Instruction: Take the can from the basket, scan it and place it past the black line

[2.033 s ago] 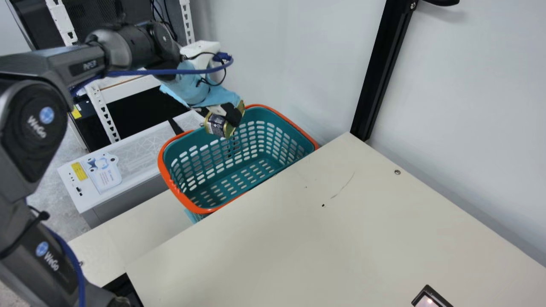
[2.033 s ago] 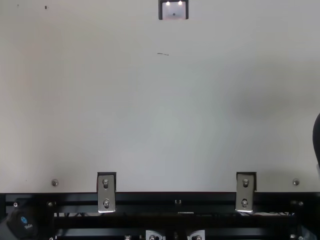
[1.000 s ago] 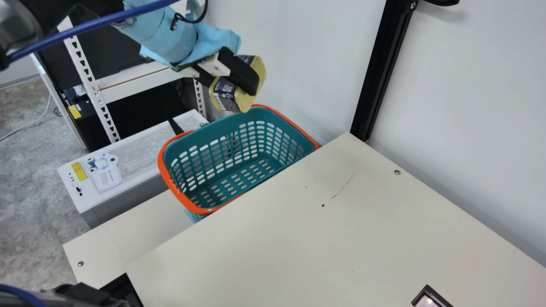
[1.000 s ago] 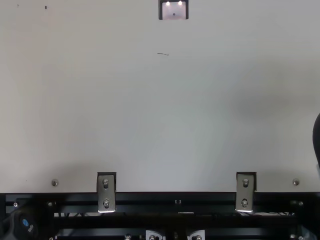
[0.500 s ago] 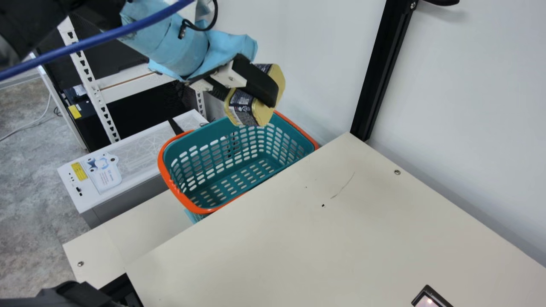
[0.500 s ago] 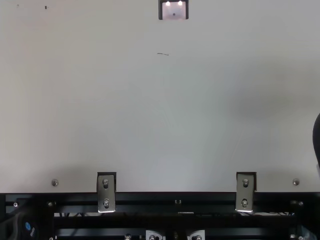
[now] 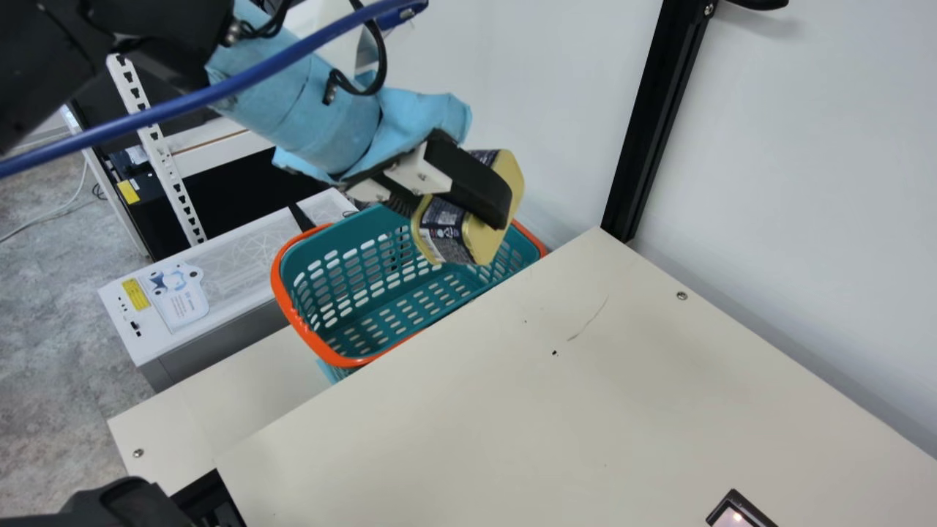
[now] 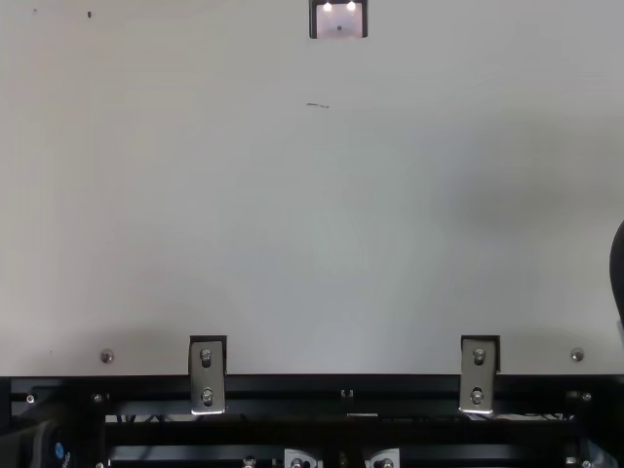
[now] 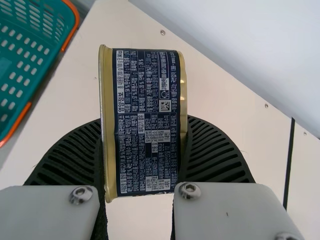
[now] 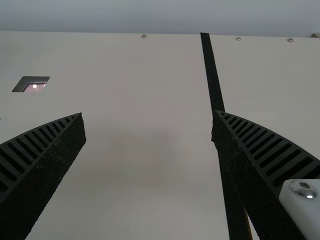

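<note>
Basket [image 7: 280, 293]: one, teal, slotted walls, orange rim, beside the counter [image 7: 556, 410]; its slotted floor shows in the main view. Can [image 9: 147, 122]: one, dark-blue label, gold ends, out of the basket and raised, overlapping its far side in the main view. Left gripper [image 7: 468, 218]: jaws parted to the can's width, closed upon it, one against each gold end; the label faces the wrist camera. Right gripper [image 10: 148, 120]: jaws wide apart, nothing held. Set in the counter: scanner window [image 8: 339, 23], black-framed; black line [image 10: 212, 75], near the right gripper.
</note>
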Controlling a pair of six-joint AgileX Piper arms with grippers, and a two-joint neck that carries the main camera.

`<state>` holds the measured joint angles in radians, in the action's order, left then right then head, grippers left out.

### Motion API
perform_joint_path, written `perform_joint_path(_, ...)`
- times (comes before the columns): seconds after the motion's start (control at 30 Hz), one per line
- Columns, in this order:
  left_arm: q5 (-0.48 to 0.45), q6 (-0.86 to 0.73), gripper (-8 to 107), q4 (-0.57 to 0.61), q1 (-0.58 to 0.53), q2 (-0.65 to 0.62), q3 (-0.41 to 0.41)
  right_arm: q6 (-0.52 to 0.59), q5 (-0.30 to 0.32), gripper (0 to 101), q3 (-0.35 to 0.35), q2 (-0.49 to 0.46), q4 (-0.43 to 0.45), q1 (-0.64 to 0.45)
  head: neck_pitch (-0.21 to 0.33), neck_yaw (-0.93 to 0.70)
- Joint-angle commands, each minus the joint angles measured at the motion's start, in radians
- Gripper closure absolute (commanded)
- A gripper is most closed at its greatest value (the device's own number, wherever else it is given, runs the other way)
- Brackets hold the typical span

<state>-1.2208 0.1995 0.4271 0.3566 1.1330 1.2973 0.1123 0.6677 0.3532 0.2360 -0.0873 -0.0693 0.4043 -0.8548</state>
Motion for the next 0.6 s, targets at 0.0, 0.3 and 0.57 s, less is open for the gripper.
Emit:
perform_joint_path(0.0, 0.001, 0.028, 89, -0.002, -0.025, -0.005, -0.004, 0.0, 0.0, 0, 0.0, 0.0, 0.0, 0.0, 0.032, -0.033)
perform_joint_path(0.3, 0.001, 0.165, 89, 0.023, -0.138, -0.022, -0.031, 0.0, 0.0, 0, 0.0, 0.0, 0.0, 0.0, 0.032, -0.033)
perform_joint_path(0.57, 0.001, 0.305, 89, 0.027, -0.218, -0.032, -0.027, 0.0, 0.0, 0, 0.0, 0.0, 0.0, 0.0, 0.032, -0.033)
